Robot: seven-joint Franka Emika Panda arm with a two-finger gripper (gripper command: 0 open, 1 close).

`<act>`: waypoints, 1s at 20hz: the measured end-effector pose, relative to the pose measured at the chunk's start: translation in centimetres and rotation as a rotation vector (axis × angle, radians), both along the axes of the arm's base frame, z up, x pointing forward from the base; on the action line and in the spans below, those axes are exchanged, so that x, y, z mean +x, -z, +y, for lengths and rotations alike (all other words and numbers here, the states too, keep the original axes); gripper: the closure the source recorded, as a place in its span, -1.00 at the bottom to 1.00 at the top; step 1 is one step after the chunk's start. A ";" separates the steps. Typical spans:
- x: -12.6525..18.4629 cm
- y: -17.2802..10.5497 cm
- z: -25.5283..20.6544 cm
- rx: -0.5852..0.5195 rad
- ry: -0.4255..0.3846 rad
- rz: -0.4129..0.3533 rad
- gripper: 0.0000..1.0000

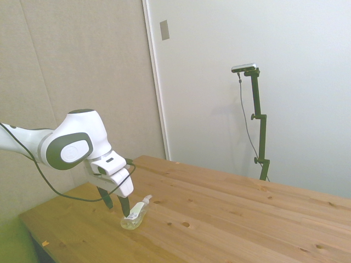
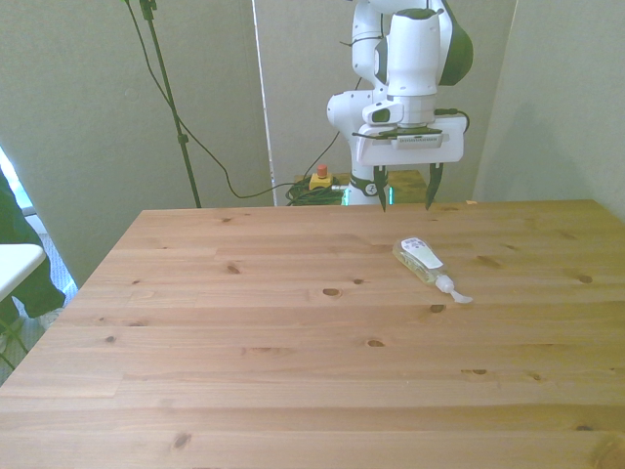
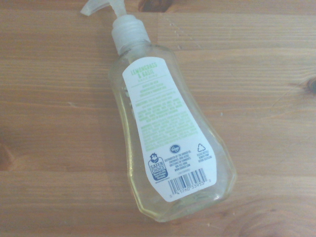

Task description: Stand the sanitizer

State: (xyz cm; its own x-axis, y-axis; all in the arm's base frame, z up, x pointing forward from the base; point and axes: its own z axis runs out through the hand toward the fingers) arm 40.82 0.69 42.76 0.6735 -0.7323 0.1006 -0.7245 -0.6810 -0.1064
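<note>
Side view showed the white arm reaching over the worktop (image 1: 230,213), its pincer (image 1: 116,206) hanging with fingers spread and holding nothing. The sanitizer (image 1: 136,213) lay flat on its side just beside the fingertips, near the worktop's edge closest to the arm. A fingertip coming down on the rounded body, not astride it, could have pushed the bottle into a roll or skid.

Front view placed the pincer (image 2: 408,200) above the worktop's far edge, jaws apart. The sanitizer (image 2: 426,261) lay nearer the camera, cap (image 2: 451,288) pointing toward the near edge. A grasp across the slim neck might have let the heavier base swing down.

Wrist view looked straight down on the sanitizer (image 3: 168,133), label (image 3: 170,138) upward, yellowish liquid pooled inside. Smooth plastic could have slipped under a loose grip, and sloshing liquid might have toppled it when released upright.
</note>
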 end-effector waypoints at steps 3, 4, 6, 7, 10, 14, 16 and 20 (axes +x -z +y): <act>0.2 0.0 -0.2 0.003 -0.008 0.002 -1.00; 0.5 -0.1 0.0 -0.002 -0.015 0.001 -1.00; 1.3 -0.2 0.9 -0.008 -0.036 -0.001 -1.00; 1.9 -0.1 1.4 -0.013 -0.050 -0.001 -1.00; 3.9 0.3 2.8 -0.035 -0.098 -0.011 -1.00; 6.8 1.4 4.3 -0.063 -0.154 -0.034 -1.00; 8.5 1.5 4.4 -0.082 -0.173 -0.051 -1.00; 11.9 1.7 3.8 -0.096 -0.176 -0.071 -1.00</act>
